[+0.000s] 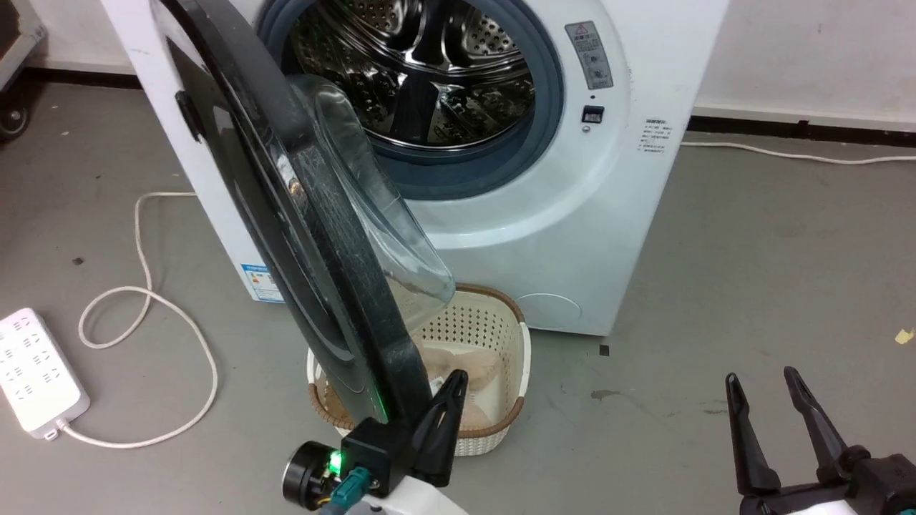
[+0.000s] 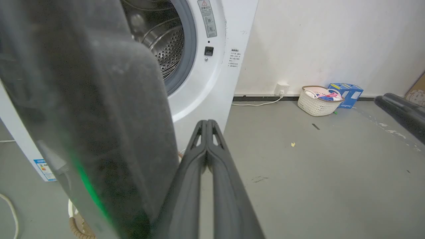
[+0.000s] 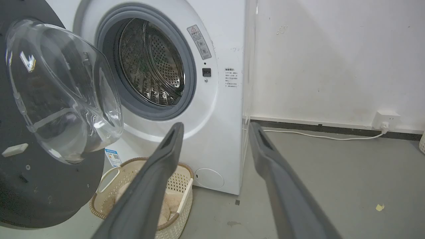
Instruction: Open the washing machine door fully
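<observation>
My left hand [image 1: 451,386] is shut on nothing, fingers pressed together just beside the inner side of the near rim of the door [image 1: 315,236]; my right hand [image 1: 769,383] hangs wide open and empty, well apart at the near right. I judge the door heavy, stiff and slick, its glass bowl [image 1: 372,200] the fragile part, so I would push on the black rim at its free near edge. It stands upright, swung out from the left side of the washing machine [image 1: 572,236] towards me over a basket [image 1: 494,322], bowl facing right.
</observation>
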### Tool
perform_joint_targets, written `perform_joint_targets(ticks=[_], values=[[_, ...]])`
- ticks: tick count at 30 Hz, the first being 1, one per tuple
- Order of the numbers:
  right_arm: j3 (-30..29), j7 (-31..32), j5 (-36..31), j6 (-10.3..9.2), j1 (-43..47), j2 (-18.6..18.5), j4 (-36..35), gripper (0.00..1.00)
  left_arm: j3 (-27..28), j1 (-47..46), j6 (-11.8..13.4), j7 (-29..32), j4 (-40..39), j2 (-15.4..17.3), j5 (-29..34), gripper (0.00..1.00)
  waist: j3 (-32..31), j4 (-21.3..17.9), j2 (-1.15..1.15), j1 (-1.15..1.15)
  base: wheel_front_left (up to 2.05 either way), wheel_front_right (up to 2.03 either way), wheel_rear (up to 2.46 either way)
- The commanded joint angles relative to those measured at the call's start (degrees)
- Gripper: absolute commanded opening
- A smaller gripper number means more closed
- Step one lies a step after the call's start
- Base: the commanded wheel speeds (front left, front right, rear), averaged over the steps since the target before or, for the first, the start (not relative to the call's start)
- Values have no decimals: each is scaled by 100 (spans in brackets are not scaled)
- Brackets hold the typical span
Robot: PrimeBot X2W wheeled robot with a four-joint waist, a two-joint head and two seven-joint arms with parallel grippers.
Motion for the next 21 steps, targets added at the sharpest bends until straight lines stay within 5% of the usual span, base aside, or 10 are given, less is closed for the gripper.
perform_joint_targets(ticks=[1, 8, 21], values=[[3, -26, 36, -5, -86, 25, 26, 100, 79, -82, 36, -33, 44, 52, -41, 0, -6, 41, 0, 0, 0, 0, 0], [19, -26, -3, -5, -27, 25, 66, 100, 159, 118, 83, -115, 133, 168, -122, 0, -129, 478, 0, 0, 0, 0, 0], [59, -26, 1, -5, 35, 25, 87, 100, 395, 367, 269, 47, -191, 442, -228, 0, -133, 1933, 0, 0, 0, 0, 0]])
